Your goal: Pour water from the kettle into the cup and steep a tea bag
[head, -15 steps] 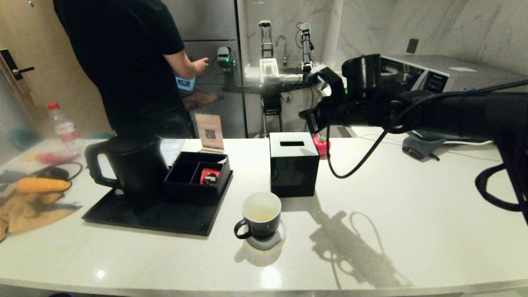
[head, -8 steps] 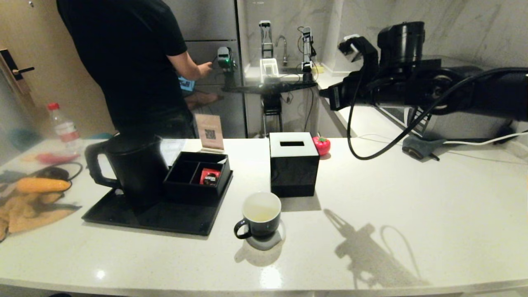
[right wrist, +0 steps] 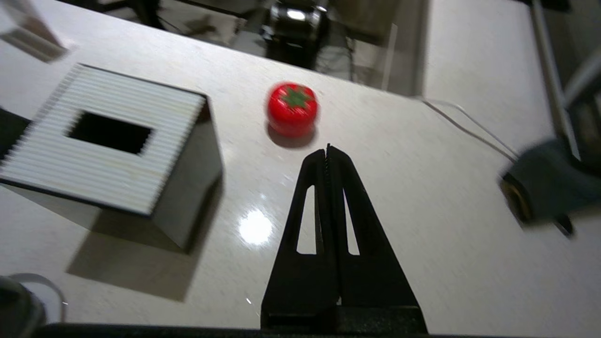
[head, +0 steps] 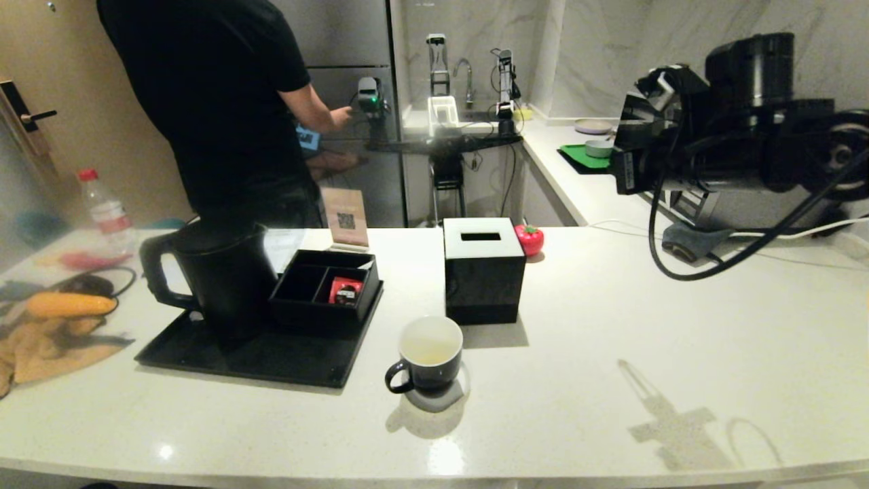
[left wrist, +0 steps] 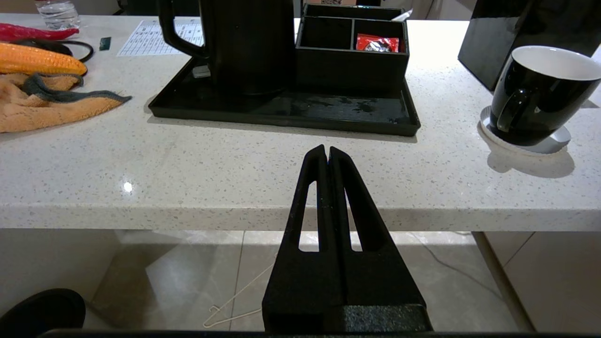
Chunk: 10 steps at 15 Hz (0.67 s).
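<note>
The black kettle [head: 224, 278] stands upright on a black tray [head: 224, 356] at the left, its handle to the left. On a white coaster at the middle front sits the dark cup [head: 430, 353], its white inside faintly yellowish low down. No stream of water shows anywhere. My right gripper [right wrist: 327, 149] is shut and empty, held high over the right of the counter, beyond the tissue box and well away from the cup. My left gripper [left wrist: 327, 149] is shut and empty, low before the counter's front edge, facing the kettle [left wrist: 249, 42] and cup [left wrist: 540, 98].
A black tissue box with a white top [head: 482, 268] stands behind the cup, a red tomato-shaped object [head: 529, 239] beside it. A divided black box holding a red packet [head: 345, 291] sits on the tray. A person in black stands at the back left. A corn cob [head: 68, 303], an orange cloth and a bottle lie at the far left.
My right arm has swung up and to the right, away from above the tissue box, and its shadow has slid to the right. The kettle and cup have not moved.
</note>
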Available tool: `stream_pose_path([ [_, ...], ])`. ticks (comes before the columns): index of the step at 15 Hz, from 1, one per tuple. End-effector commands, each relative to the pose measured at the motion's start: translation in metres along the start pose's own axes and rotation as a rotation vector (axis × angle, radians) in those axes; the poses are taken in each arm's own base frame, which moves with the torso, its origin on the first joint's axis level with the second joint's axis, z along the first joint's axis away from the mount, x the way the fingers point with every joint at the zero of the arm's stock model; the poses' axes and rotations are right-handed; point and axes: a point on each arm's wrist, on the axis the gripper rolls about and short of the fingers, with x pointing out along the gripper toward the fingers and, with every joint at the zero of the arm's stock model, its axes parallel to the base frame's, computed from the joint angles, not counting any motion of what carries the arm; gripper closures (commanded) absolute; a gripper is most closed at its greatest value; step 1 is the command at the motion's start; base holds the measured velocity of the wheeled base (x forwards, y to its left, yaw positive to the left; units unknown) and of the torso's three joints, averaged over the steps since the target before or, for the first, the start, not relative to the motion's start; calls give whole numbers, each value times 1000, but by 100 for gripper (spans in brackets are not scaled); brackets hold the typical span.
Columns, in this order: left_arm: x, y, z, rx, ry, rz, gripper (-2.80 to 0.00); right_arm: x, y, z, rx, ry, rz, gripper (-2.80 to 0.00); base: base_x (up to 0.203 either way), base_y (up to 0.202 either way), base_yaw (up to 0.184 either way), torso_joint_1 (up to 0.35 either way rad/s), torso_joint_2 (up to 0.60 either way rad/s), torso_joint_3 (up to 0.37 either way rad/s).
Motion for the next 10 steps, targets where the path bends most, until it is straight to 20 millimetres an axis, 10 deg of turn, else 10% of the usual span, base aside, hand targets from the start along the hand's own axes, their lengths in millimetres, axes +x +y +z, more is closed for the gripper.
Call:
stream_pose_path([
  [1, 0, 0, 0, 0, 0, 0, 0, -38, -11, -6, 8, 11, -85, 0, 0, 0, 0, 0, 0, 0],
  [10, 0, 0, 0, -1, 0, 0, 0, -147, -46, -75, 108, 67, -314, 0, 0, 0, 0, 0, 0, 0],
])
